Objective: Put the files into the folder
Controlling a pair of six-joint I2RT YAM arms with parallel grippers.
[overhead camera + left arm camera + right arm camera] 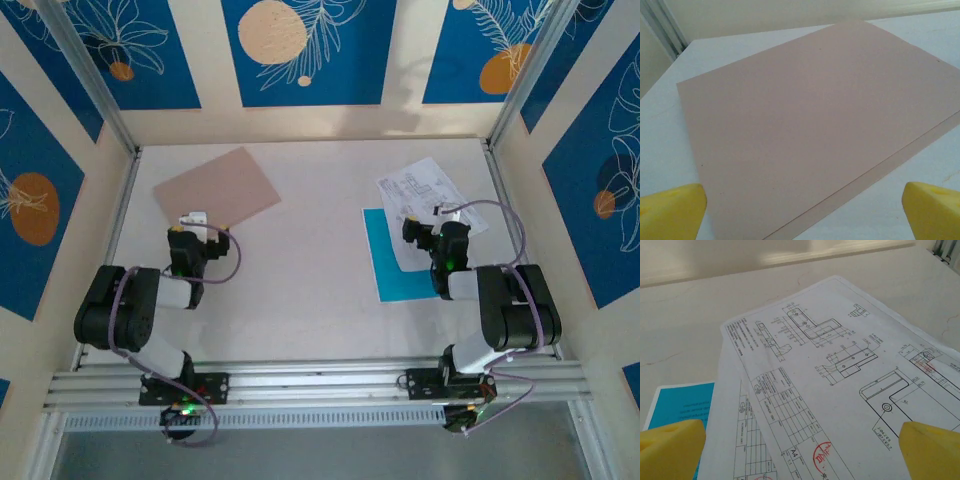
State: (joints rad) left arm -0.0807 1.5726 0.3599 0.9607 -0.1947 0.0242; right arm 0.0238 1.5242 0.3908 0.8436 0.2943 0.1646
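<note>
Spread wide, the left end effector (802, 212) hovers at the closed folder (815, 125), the right end effector (802, 452), also open, over the files (840, 380) well apart on the bench (300, 260), where thin overlapping sheets may slide or crease.

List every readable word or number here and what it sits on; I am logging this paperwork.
"A4": title block of the white drawing sheet.
Its dimension figures, table text and red stamp: too small or blurred to read.
On the cyan sheet: faint print, unreadable.
On the folder: no text.
</note>
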